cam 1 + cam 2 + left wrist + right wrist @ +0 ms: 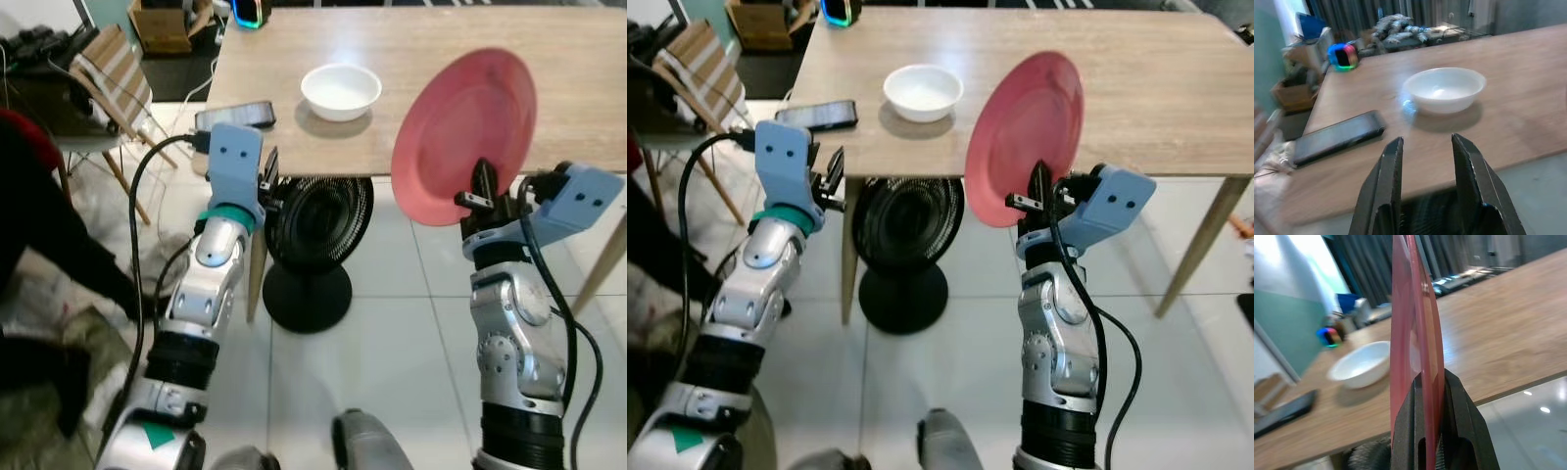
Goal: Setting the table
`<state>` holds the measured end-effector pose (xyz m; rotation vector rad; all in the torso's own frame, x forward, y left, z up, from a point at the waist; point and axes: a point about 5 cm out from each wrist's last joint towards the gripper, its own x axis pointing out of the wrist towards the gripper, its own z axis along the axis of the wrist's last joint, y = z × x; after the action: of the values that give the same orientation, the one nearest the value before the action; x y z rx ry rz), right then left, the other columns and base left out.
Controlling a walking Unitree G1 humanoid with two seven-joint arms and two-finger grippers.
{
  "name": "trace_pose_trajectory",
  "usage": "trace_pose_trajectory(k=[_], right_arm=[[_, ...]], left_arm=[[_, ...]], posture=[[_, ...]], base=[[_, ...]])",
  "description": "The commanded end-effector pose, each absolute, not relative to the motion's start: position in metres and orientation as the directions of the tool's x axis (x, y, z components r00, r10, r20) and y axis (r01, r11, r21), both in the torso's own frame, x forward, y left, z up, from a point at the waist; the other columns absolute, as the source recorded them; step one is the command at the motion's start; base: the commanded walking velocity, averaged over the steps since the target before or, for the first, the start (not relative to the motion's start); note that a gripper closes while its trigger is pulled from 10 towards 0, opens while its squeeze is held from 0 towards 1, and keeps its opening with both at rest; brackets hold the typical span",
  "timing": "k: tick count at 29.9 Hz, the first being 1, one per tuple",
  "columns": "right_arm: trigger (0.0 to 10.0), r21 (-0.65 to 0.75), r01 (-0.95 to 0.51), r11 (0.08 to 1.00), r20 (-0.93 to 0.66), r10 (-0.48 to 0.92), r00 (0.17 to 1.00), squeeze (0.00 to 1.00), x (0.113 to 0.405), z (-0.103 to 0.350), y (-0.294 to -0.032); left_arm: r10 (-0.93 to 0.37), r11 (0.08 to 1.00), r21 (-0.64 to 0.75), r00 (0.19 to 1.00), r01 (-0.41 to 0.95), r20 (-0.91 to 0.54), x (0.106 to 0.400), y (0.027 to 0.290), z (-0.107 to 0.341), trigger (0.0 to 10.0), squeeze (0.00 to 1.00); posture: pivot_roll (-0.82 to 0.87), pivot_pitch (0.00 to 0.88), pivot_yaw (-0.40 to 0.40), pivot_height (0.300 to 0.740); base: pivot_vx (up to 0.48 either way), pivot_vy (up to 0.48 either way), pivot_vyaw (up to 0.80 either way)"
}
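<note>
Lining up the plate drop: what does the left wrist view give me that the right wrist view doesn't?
Left wrist: the left gripper, open and holding nothing, short of the table's near edge. Right wrist: the red plate edge-on and upright, clamped at its rim in the right gripper. Both: the white bowl, the black phone beside it, and the glowing gadget at the far corner.

left end effector [1425, 161] parted, right end effector [1431, 396] clamped

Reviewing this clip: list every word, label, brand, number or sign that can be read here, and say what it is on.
No readable text anywhere.
Green triangle mark on the left arm: a shape, no letters.
Phone screen: dark, nothing legible.
Red plate in the right gripper and white bowl: plain, unmarked.
</note>
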<state>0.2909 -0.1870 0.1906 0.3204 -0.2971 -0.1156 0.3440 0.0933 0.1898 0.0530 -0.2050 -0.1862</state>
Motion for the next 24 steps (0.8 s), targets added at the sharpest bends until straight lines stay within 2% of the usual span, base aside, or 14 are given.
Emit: trace_pose_trajectory(k=[1,4,17,24], right_arm=[[10.0,0.342,0.064,0.937,0.270,-0.163,0.949,0.00,0.2912,0.1915,-0.1855],[10.0,0.345,0.087,0.934,0.262,-0.185,0.947,0.00,0.2914,0.1903,-0.1885],[10.0,0.334,0.139,0.932,0.270,-0.236,0.933,0.00,0.2929,0.1924,-0.1939],[10.0,0.331,0.148,0.932,0.277,-0.246,0.929,0.00,0.2924,0.1934,-0.1951]], left_arm=[[-0.180,0.982,0.086,0.966,0.167,0.183,0.3433,0.0982,0.1851,10.0,0.00],[-0.184,0.981,0.087,0.966,0.171,0.182,0.3431,0.0977,0.1849,10.0,0.00],[-0.194,0.980,0.088,0.964,0.180,0.182,0.3439,0.0966,0.1859,10.0,0.00],[-0.244,0.969,0.084,0.951,0.231,0.190,0.3407,0.0913,0.1868,10.0,0.00]], posture=[[-0.14,0.000,0.073,0.740],[-0.14,0.000,0.075,0.740],[-0.13,0.000,0.076,0.740],[-0.14,0.000,0.076,0.740]], base=[[0.465,0.000,-0.80],[0.465,0.000,-0.80],[0.465,0.000,0.00],[0.000,0.000,0.00]])
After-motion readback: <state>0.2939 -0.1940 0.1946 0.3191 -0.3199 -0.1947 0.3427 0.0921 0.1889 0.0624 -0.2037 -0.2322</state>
